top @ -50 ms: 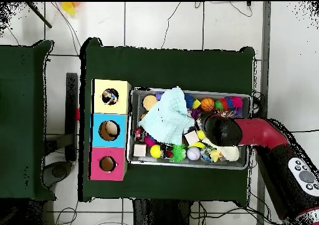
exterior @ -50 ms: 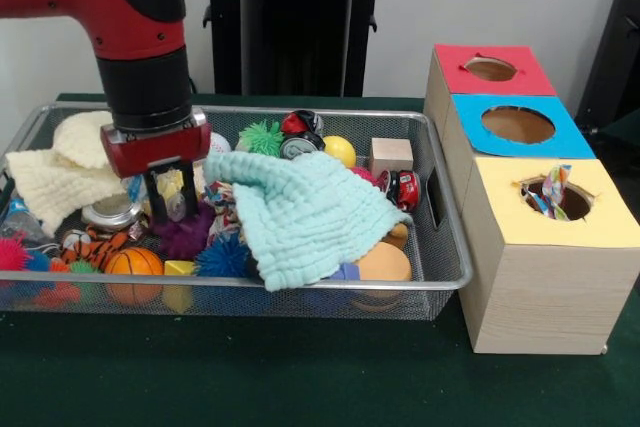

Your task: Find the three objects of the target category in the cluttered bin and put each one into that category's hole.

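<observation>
Arm: I see my gripper (exterior @ -50 ms: 167, 198) pointing straight down into the wire bin (exterior @ -50 ms: 440, 247).
Jaws: a little open, tips among toys beside the purple spiky ball (exterior @ -50 ms: 186, 235).
Holes: yellow box (exterior @ -50 ms: 560, 222) holds one toy.

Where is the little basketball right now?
In the front view, the basketball sits at the bin's near left edge, beside the tiger toy and below the gripper.
</observation>
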Robot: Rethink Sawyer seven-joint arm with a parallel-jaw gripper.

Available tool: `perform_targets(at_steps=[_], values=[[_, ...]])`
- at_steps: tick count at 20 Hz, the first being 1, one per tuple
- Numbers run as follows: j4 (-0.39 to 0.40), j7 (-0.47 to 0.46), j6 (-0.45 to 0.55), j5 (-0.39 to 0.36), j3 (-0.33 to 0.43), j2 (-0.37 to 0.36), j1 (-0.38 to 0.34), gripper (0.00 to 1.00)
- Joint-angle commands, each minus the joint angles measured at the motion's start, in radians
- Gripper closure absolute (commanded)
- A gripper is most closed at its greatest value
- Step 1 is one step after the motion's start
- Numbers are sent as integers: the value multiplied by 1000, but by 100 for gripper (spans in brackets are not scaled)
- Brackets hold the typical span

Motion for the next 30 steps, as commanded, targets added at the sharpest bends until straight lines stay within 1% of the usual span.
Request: perform_targets(at_steps=[1,4,7,10,14,19,22,25,28,30], values=[[168,264,-13,105,-80,-132,52,100],[197,225,76,176,-84,-190,54,100],[230,214,96,229,-95,-256,68,100],[234,224,116,275,-119,-281,95,100],[236,285,63,315,-173,-289,152,100],[240,417,-3,385,-293,-268,254,100],[252,459,-31,425,-341,-268,305,100],[273,491,-39,466,-374,-273,344,100],[297,550,-70,500,-410,-274,396,100],[330,633,-84,547,-448,-277,439,100]])
